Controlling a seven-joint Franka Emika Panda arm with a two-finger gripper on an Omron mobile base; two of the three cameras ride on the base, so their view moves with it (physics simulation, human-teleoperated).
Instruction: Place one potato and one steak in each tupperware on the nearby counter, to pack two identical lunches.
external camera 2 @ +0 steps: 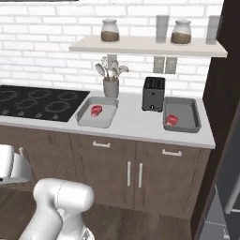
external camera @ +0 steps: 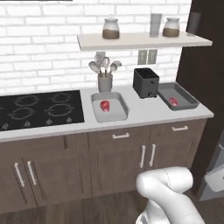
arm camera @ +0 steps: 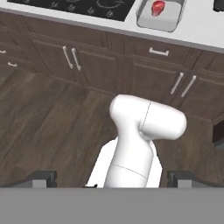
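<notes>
Tool [arm camera: 111, 178]: fingers spread fully apart, nothing held, positioned high over the wooden floor in front of the cabinets. Surface [external camera: 144, 114]: light tray [external camera: 109, 106] sits just right of the cooktop [external camera: 41, 109] and carries one steak [external camera: 105, 105]. Dark tray [external camera: 178, 96] sits at the far right, just beside the toaster [external camera: 145, 82], and carries one steak [external camera: 173, 101]. Utensil holder [external camera: 105, 82] stands behind the light tray.

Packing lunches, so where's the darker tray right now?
The darker tray sits at the counter's right end, just right of the black toaster, with a red piece inside.
</notes>
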